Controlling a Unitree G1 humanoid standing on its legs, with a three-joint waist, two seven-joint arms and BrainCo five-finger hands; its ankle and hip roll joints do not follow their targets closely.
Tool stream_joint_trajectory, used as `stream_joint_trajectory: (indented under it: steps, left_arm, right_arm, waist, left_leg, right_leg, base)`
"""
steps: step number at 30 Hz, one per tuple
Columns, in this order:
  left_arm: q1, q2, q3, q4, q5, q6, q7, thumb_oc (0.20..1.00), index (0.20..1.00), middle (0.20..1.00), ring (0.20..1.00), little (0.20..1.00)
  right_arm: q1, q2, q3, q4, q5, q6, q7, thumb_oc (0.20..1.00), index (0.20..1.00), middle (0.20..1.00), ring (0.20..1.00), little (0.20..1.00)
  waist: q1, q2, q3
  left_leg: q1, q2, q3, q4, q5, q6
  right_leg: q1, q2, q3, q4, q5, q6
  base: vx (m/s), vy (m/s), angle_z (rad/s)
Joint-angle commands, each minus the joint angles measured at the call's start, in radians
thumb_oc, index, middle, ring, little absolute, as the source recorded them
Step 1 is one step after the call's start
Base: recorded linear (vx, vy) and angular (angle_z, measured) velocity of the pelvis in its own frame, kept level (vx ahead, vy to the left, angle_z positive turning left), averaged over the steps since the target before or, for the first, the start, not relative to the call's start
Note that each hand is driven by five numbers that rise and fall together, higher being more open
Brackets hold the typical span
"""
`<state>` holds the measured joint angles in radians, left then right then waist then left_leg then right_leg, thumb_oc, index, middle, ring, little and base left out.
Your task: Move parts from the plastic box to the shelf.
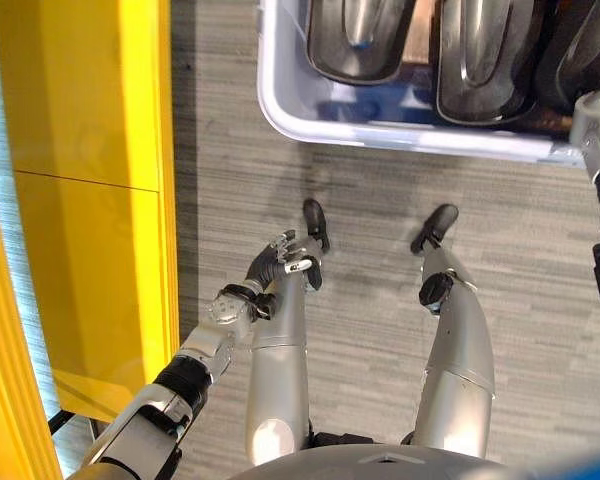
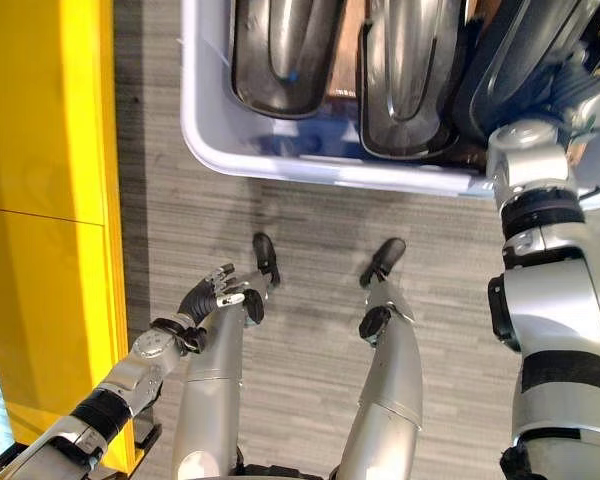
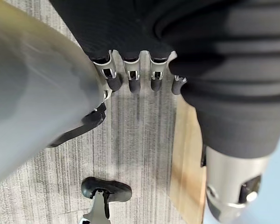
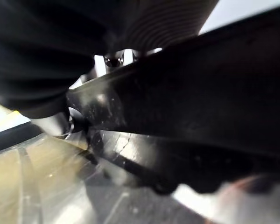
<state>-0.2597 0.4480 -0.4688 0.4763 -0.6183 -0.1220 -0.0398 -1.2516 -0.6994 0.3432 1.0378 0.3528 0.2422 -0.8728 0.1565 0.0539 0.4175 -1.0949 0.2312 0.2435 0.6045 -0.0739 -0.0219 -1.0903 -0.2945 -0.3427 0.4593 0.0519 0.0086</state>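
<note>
Looking down from my head cam, the dark glossy parts [image 2: 280,50] sit side by side in the pale plastic box [image 2: 205,130] above the grey wood-grain floor, long axes running away from me. My right hand [image 4: 116,60] is down in the box against a black part, but I can't tell how its fingers are set. My left hand [image 1: 280,258] hangs empty beside the yellow shelf [image 1: 90,200], fingers spread open.

Grey wood-grain floor [image 1: 380,290] runs underneath everything in view. A pale tan strip [image 3: 186,163] sits above the floor, its long edges running along the floor's grain.
</note>
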Motion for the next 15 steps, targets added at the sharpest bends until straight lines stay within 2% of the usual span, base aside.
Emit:
stream_joint_trajectory:
  steps: [1,6,8,9,11,12,15]
  left_arm:
    - [-0.001,-0.054,-0.009,-0.047,0.013,-0.032,-0.001,1.000,1.000,1.000,1.000,1.000]
    - [0.006,-0.059,-0.001,-0.027,0.023,-0.051,-0.007,1.000,1.000,1.000,1.000,1.000]
    - [0.023,-0.060,0.010,-0.009,0.033,-0.064,-0.018,1.000,1.000,1.000,1.000,1.000]
    - [0.030,-0.059,0.014,-0.007,0.035,-0.064,-0.023,1.000,1.000,1.000,1.000,1.000]
    - [0.033,-0.059,0.015,-0.008,0.037,-0.064,-0.024,1.000,1.000,1.000,1.000,1.000]
    - [0.049,-0.055,0.021,-0.010,0.040,-0.060,-0.027,1.000,1.000,1.000,1.000,1.000]
    - [0.069,-0.047,0.031,-0.007,0.042,-0.056,-0.038,1.000,1.000,1.000,1.000,1.000]
  right_arm:
    - [0.193,0.168,0.009,0.112,0.068,0.036,0.075,0.200,0.200,0.200,0.200,0.200]
    - [0.207,0.171,0.005,0.100,0.036,-0.043,0.026,0.200,0.200,0.200,0.200,0.200]
    - [0.211,0.175,-0.006,0.082,0.011,-0.132,-0.018,0.200,0.200,0.200,0.200,0.200]
    - [0.216,0.172,-0.012,0.072,-0.010,-0.151,-0.032,0.200,0.200,0.200,0.200,0.200]
    - [0.218,0.171,-0.015,0.067,-0.027,-0.160,-0.040,0.200,0.200,0.200,0.200,0.200]
    - [0.227,0.157,-0.028,0.038,-0.085,-0.181,-0.064,0.200,0.200,0.200,0.200,0.200]
    - [0.240,0.136,-0.050,0.007,-0.110,-0.206,-0.088,0.200,0.200,0.200,0.200,0.200]
  waist:
    - [0.042,0.152,0.102]
    - [0.039,0.148,0.102]
    - [0.033,0.140,0.102]
    - [0.031,0.137,0.102]
    - [0.030,0.136,0.102]
    - [0.022,0.129,0.102]
    - [0.015,0.119,0.102]
  left_leg:
    - [-0.033,-0.021,-0.029,-0.107,0.082,-0.080]
    - [0.018,-0.033,-0.036,-0.147,0.093,-0.081]
    - [0.092,-0.038,-0.030,-0.193,0.103,-0.083]
    - [0.119,-0.039,-0.028,-0.206,0.105,-0.082]
    - [0.130,-0.040,-0.027,-0.212,0.106,-0.082]
    - [0.194,-0.042,-0.022,-0.239,0.107,-0.079]
    - [0.280,-0.042,-0.010,-0.271,0.110,-0.078]
  right_leg:
    - [-0.042,-0.033,0.016,0.235,-0.142,0.070]
    - [0.002,-0.021,0.023,0.208,-0.133,0.072]
    - [0.068,-0.005,0.024,0.166,-0.123,0.072]
    - [0.090,0.001,0.026,0.154,-0.119,0.071]
    - [0.099,0.003,0.027,0.148,-0.118,0.071]
    - [0.150,0.015,0.031,0.124,-0.115,0.071]
    - [0.221,0.025,0.033,0.087,-0.108,0.072]
  base:
    - [-0.04,-0.032,0.12]
    - [-0.05,-0.033,-0.06]
    - [-0.10,-0.063,0.02]
    - [-0.07,-0.050,-0.01]
    - [-0.04,-0.027,-0.04]
    - [-0.05,-0.034,-0.04]
    - [-0.05,-0.049,-0.06]
